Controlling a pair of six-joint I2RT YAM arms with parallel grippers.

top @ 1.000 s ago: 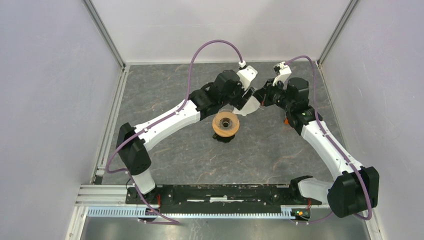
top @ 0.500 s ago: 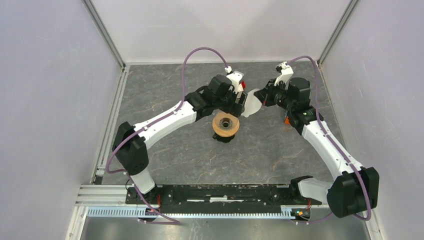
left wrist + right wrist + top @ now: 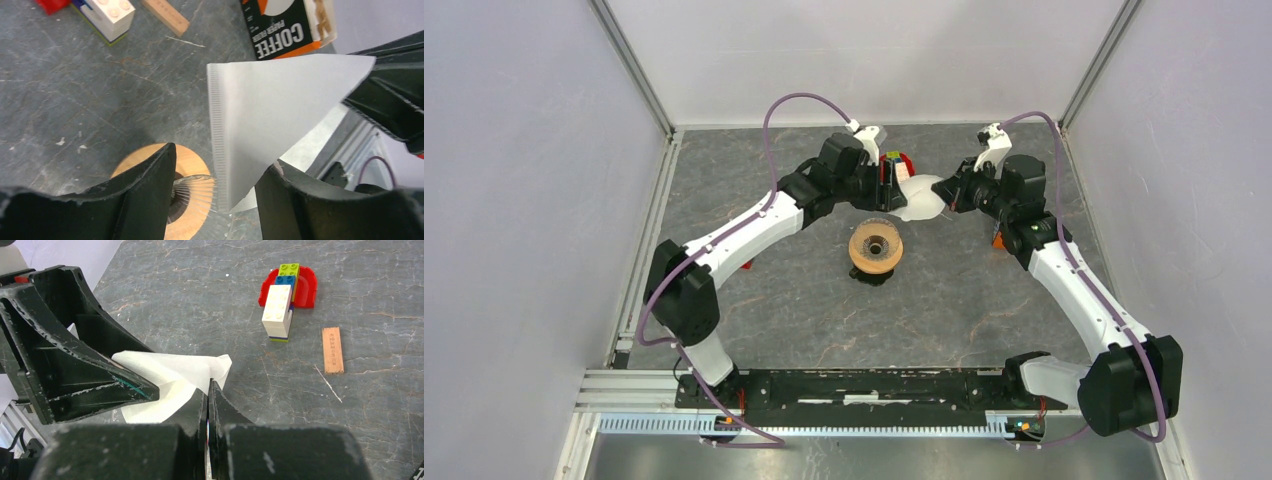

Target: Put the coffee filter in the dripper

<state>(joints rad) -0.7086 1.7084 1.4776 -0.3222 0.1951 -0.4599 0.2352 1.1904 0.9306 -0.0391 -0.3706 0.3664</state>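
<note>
The coffee filter point(image 3: 921, 198) is held above the tabletop point(image 3: 774, 310), pinched at one corner by the right gripper point(image 3: 209, 385). The left gripper point(image 3: 217, 165) is partly open around the filter's lower tip. The dripper point(image 3: 875, 247) stands near the middle of the table, slightly left of the filter.

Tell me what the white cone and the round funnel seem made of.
The coffee filter looks like thin matte white paper, with a crimped seam along one edge. The dripper seems to have a smooth tan wooden collar around a clear ribbed funnel, glass or plastic.
</note>
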